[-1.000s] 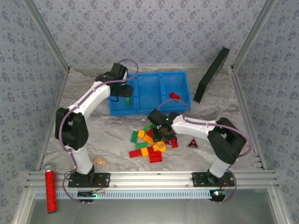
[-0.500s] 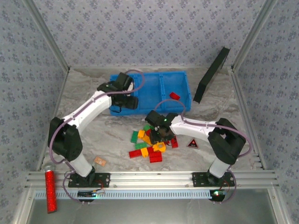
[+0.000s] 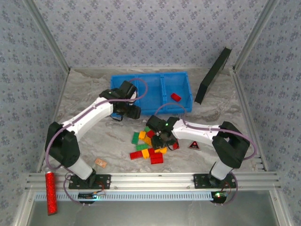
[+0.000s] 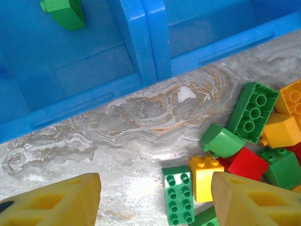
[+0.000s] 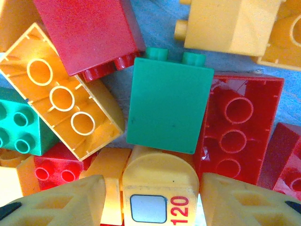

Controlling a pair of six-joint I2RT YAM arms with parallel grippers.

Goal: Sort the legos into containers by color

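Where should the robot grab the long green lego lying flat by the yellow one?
Probably across its two long sides, coming straight down: the long green lego lies flat, studs up, narrow that way. The yellow lego crowds one side.

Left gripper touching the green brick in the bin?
Apart. Left wrist view: green brick lies in the blue bin, bare table separating it from the left gripper.

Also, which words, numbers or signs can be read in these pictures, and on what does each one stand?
"120": red digits, turned sideways, on the rounded yellow lego, beside a small grey square.
Red mark on the black triangle: too small to read.
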